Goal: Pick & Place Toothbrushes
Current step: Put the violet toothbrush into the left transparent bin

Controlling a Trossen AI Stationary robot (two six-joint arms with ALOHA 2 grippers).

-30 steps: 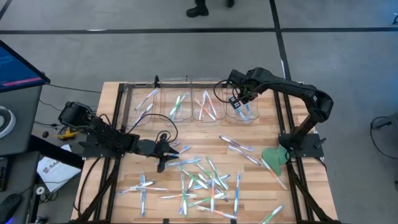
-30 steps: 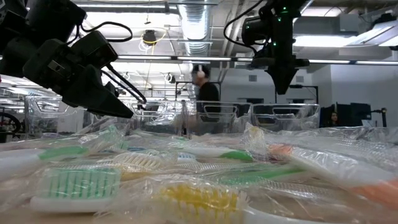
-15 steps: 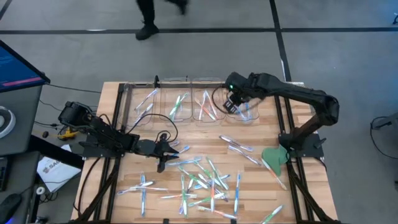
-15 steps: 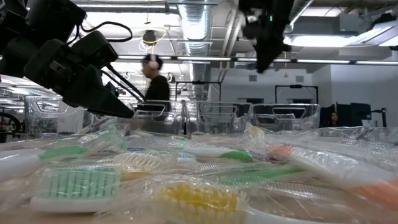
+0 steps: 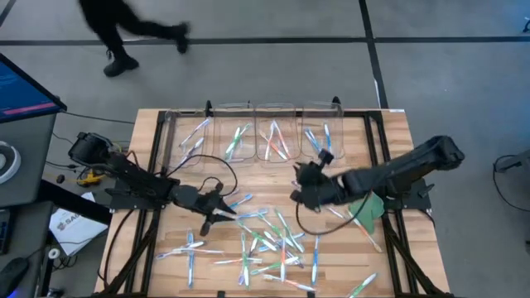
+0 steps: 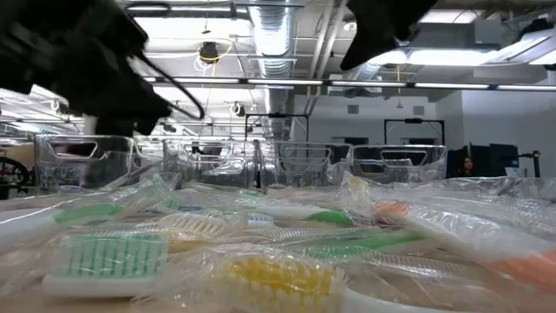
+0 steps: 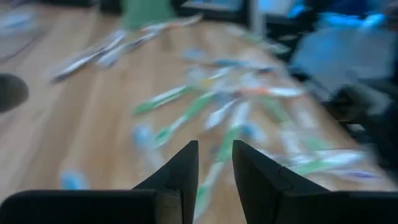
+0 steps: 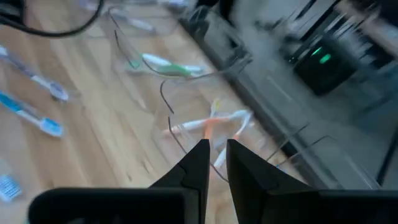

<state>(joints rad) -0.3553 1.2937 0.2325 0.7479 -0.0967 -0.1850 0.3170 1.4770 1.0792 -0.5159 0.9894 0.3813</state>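
Note:
Several toothbrushes (image 5: 269,240) lie scattered flat on the wooden table, mostly toward its near side. More lie in the clear bins (image 5: 248,141) along the far edge. My left gripper (image 5: 222,212) hovers at the left edge of the pile, next to a blue toothbrush (image 5: 241,201). In its wrist view (image 7: 215,155) a narrow gap shows between the fingers, with nothing in it. My right gripper (image 5: 296,194) hangs over the table's middle, just far of the pile. Its fingers (image 8: 217,152) also stand slightly apart and hold nothing.
A flat green leaf-shaped piece (image 5: 364,209) lies at the right, under my right arm. A black cable (image 5: 217,170) loops over the table near my left gripper. A person (image 5: 132,33) walks on the floor beyond the far edge.
My right gripper has swung from above the far right bin toward the near side, to the table's middle, and has turned as it went. My left gripper has risen a little off the table. The person behind the table has walked to the left.

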